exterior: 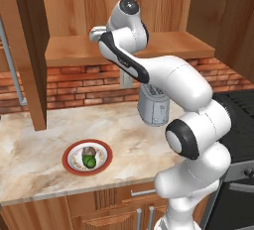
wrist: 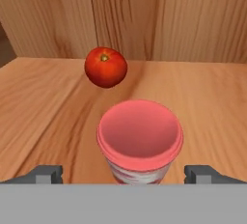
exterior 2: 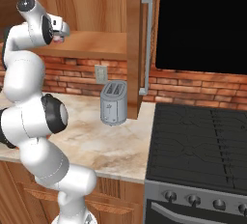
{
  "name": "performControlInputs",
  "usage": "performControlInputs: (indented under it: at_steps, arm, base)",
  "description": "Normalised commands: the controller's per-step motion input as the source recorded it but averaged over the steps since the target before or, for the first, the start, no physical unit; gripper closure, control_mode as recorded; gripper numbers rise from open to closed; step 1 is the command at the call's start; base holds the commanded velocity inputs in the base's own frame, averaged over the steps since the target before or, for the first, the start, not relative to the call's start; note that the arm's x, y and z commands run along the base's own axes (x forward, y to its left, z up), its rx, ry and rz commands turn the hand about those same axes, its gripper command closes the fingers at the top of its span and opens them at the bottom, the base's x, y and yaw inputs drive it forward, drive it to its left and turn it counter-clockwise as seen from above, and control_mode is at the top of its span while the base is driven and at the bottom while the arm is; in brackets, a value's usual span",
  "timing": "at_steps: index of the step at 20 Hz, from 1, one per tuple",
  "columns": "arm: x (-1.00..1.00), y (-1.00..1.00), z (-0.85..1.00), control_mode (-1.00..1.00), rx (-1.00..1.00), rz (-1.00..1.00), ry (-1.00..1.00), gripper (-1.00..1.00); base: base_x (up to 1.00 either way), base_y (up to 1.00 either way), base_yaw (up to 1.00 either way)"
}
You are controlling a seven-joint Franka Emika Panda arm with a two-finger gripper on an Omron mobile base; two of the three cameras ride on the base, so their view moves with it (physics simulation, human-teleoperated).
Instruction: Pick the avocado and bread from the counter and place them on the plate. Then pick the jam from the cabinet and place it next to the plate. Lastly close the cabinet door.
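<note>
While the arm is raised to the cabinet (exterior: 149, 45) at the top of the left base view, the avocado (exterior: 90, 162) and bread (exterior: 89, 151) are seen on the plate (exterior: 69, 160), lower left on the counter (exterior: 30, 154). In the right base view, a toaster (exterior 2: 114, 103) is seen at centre. In the hand view, the jam (wrist: 140, 141) is seen at centre between the spread fingertips of the gripper (wrist: 124, 175), untouched, with a tomato (wrist: 105, 67) behind it.

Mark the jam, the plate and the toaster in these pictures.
jam (wrist: 140, 136): hand view, pink lid top.
plate (exterior: 72, 150): left base view, red rim at left.
toaster (exterior 2: 113, 105): right base view, front face.
</note>
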Motion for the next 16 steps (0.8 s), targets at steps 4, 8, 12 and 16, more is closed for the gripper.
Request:
performControlInputs:
  at_steps: [4, 8, 12, 16]
  arm:
    - [0.16, 0.0, 0.0, -1.0, 0.0, 0.0, 0.0, -1.0]
    - [0.16, 0.0, -0.03, -1.0, 0.0, 0.0, 0.0, -1.0]
    - [0.12, 0.0, -0.02, -1.0, -0.01, 0.0, 0.0, -1.0]
    - [0.14, 0.0, -0.06, -1.0, -0.01, 0.0, 0.01, -1.0]
  base:
    - [0.0, 0.0, 0.0]
    - [0.0, 0.0, 0.0]
    - [0.0, 0.0, 0.0]
    - [0.0, 0.0, 0.0]
